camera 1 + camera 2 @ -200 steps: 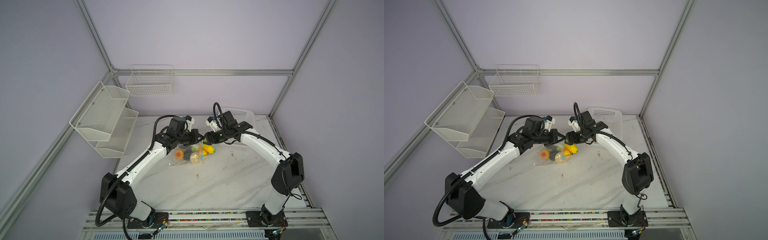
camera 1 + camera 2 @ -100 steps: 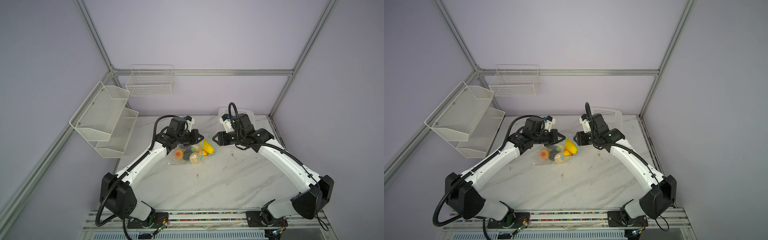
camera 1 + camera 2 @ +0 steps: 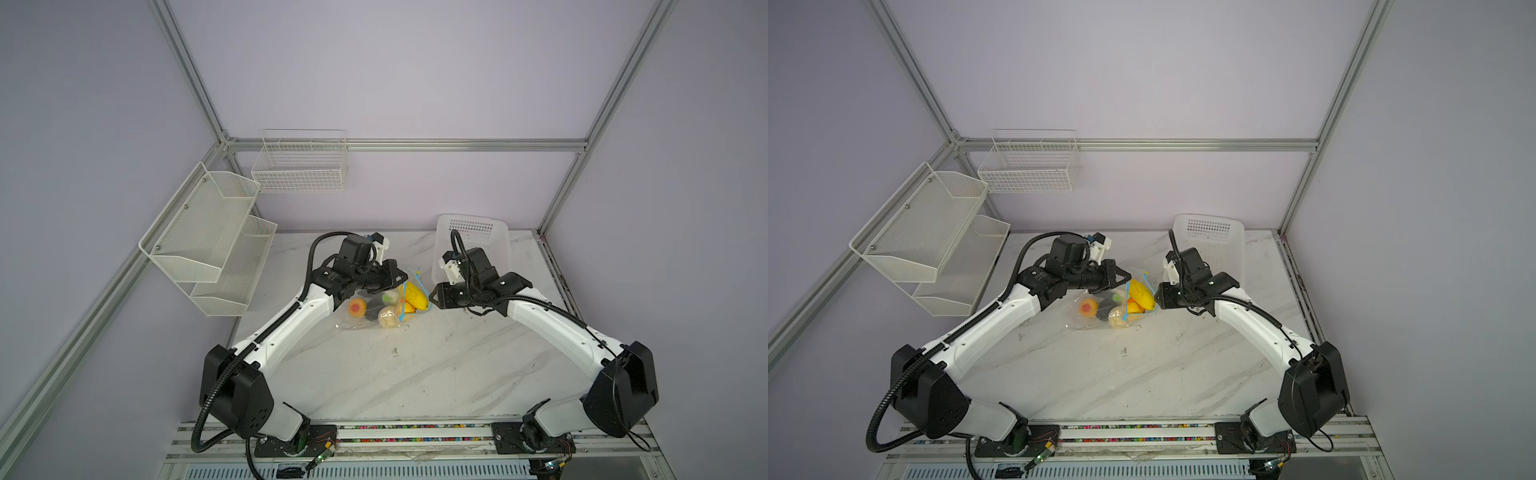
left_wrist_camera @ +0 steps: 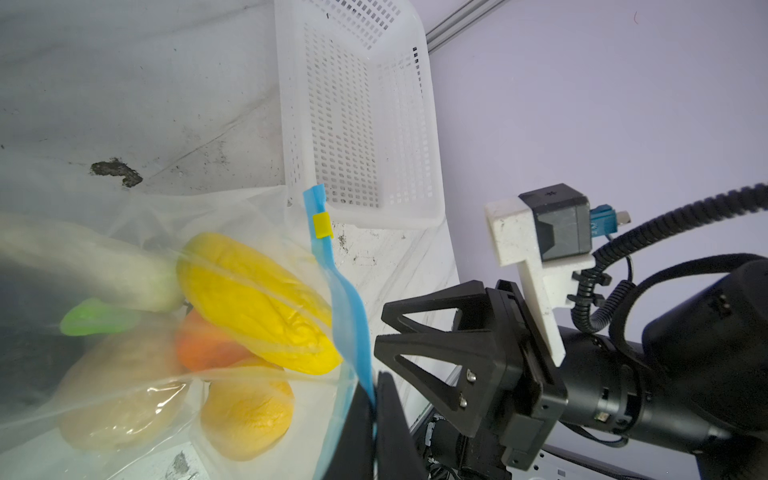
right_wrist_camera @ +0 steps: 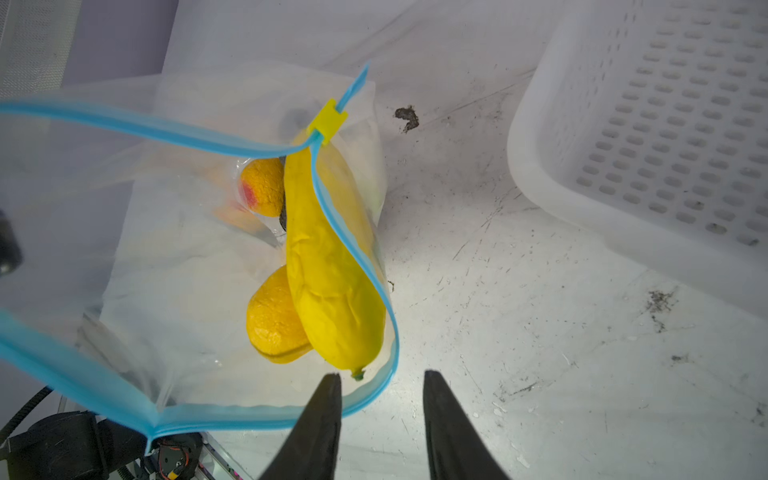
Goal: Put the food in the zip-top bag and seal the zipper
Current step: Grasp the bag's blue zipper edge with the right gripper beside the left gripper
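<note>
The white marbled table (image 3: 415,374) carries the zip-top bag (image 3: 349,322) and, near it, a white perforated basket (image 3: 473,232).

text: none readable | labels, brands: none — numbers, signs: none legible

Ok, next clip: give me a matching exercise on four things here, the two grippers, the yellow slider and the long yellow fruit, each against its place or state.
Things:
1. left gripper
2. right gripper
3. yellow slider
4. long yellow fruit

Places or states:
A. lying inside the bag, just within its mouth
B. jaws apart, holding nothing, just outside the bag's mouth
C. pinched shut on the zipper
D. sitting near one end of the zipper, with the mouth unsealed

Pairs: 1-C, 2-B, 3-D, 4-A
</note>
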